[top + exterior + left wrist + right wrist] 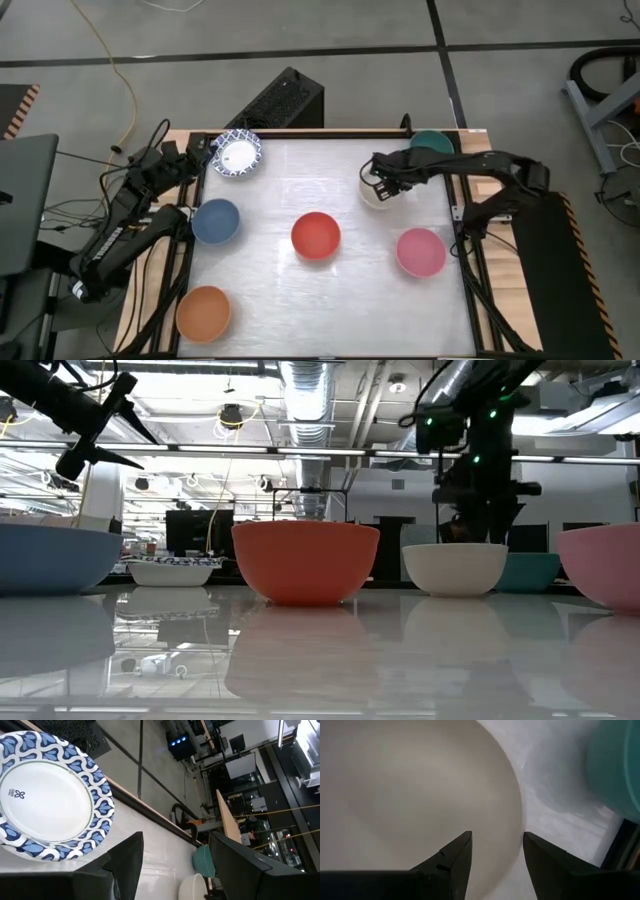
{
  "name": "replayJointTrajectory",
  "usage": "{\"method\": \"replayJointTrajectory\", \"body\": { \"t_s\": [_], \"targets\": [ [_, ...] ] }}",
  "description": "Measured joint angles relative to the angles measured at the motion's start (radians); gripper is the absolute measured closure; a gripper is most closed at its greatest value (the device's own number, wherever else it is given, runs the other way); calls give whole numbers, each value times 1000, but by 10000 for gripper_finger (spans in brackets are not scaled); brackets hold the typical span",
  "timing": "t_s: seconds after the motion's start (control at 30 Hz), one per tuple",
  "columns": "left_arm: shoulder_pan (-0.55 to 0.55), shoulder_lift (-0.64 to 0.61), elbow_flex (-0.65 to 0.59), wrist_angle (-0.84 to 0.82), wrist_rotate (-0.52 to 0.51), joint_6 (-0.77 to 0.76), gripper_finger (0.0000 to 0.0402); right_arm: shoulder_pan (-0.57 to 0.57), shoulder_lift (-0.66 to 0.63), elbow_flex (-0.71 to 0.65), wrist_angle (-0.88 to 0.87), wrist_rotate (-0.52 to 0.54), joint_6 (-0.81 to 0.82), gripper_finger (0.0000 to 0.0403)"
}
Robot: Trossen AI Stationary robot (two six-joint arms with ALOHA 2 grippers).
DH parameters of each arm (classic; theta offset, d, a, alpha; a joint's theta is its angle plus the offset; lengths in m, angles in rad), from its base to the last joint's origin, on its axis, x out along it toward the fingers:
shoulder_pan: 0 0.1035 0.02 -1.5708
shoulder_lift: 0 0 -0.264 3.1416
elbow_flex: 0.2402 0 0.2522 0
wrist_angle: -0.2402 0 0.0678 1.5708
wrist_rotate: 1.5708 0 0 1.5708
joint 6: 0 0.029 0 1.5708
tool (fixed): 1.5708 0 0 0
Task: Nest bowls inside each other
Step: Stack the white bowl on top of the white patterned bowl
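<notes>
From above, the table (330,300) carries seven bowls, all standing apart from one another. A patterned bowl (238,154) sits at the far left corner, a blue bowl (216,221) near the left edge, an orange bowl (205,311) at the near left corner. A red bowl (316,235) is in the middle, a pink bowl (421,251) toward the right, a teal bowl (432,142) at the far right edge. The right gripper (381,186) hangs over a cream bowl (378,194) just in front of the teal one. The left gripper (205,152) is just beside the patterned bowl's left rim.

At table height, the red bowl (305,562) stands centre, the blue bowl (50,558) at left, the patterned bowl (171,570) behind them. The cream bowl (454,568) sits below the right arm, with the teal bowl (530,571) behind it and the pink bowl (605,563) at right. The left gripper (120,432) is raised at upper left.

The left wrist view shows the patterned bowl (47,795) beyond its fingers (127,862), which are spread and hold nothing; the teal bowl (204,861) and cream bowl (194,887) lie farther off.

The right wrist view shows its fingers (452,860) apart over the cream bowl's (410,790) rim, gripping nothing, with the teal bowl (615,765) beside.
</notes>
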Motion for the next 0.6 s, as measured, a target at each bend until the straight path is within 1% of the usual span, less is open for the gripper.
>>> {"method": "replayJointTrajectory", "body": {
  "t_s": [0.17, 0.37, 0.47, 0.53, 0.6],
  "targets": [
    [0, 0, 0, 0, 0, 1, 187, -15, 70, 0, 5, -4, -20, 212],
    [0, 0, 0, 0, -1, 14, 187, -20, 97, 1, 74, -72, -39, 239],
    [0, 0, 0, 0, -1, 14, 187, -20, 103, 1, 90, -99, -30, 275],
    [0, 0, 0, -1, -1, 14, 187, -20, 103, 0, 100, -108, -28, 314],
    [0, 0, 0, -3, 7, 14, 187, -21, 102, 3, 127, -122, -24, 362]
  ]
}}
